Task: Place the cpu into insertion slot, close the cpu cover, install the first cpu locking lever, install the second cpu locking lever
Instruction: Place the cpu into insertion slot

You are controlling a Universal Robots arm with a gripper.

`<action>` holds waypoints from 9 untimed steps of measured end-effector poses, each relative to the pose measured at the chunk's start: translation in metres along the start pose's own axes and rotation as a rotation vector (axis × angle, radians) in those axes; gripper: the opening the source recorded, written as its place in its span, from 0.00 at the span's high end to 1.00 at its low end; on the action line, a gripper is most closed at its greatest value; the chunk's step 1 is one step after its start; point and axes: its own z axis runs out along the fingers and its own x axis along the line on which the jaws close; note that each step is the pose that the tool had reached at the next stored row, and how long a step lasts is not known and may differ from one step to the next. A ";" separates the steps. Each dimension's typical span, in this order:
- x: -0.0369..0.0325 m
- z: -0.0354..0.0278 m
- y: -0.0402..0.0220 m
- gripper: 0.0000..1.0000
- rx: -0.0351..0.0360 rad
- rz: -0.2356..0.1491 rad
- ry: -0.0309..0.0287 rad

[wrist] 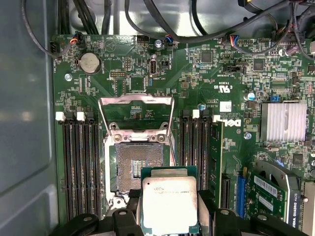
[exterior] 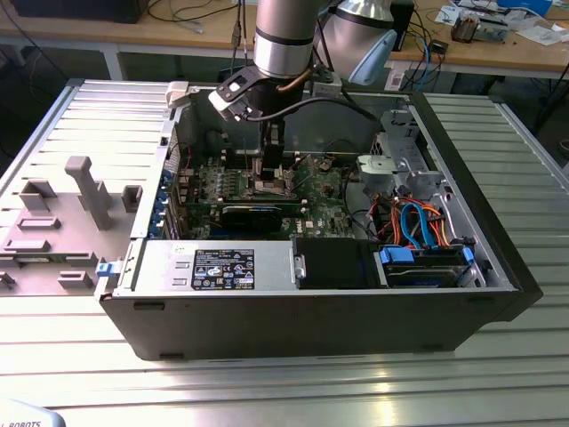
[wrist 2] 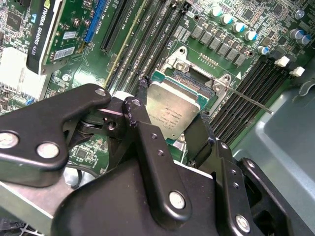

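The black two-fingered claw is clamped on the small flat square cpu with the dull silver-grey metal top, one finger against each of two opposite edges; both wrist views show this grip, with the chip's top facing up. In the exterior view the claw reaches down into the open black computer case, which lies on its side on the ribbed grey metal surface, and hangs over the green motherboard.

The cpu is held close over the dark square insertion slot edged in silvery metal, overlapping one edge of it while most of the recess lies uncovered. Whether the chip touches the slot cannot be told. The thin silvery cpu cover with its square window stands swung up and open at the far side of the slot. A thin silvery wire locking lever sticks out beside the slot, unlatched. Long black memory slots run along either side
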 end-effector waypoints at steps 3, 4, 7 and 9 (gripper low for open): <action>0.0000 0.0000 0.0000 0.45 0.0001 0.002 0.0001; 0.0000 0.0000 0.0000 0.45 0.0001 0.003 0.0002; 0.0000 0.0001 0.0000 0.45 0.0004 0.006 0.0005; 0.0000 0.0001 0.0000 0.45 0.0005 0.008 0.0007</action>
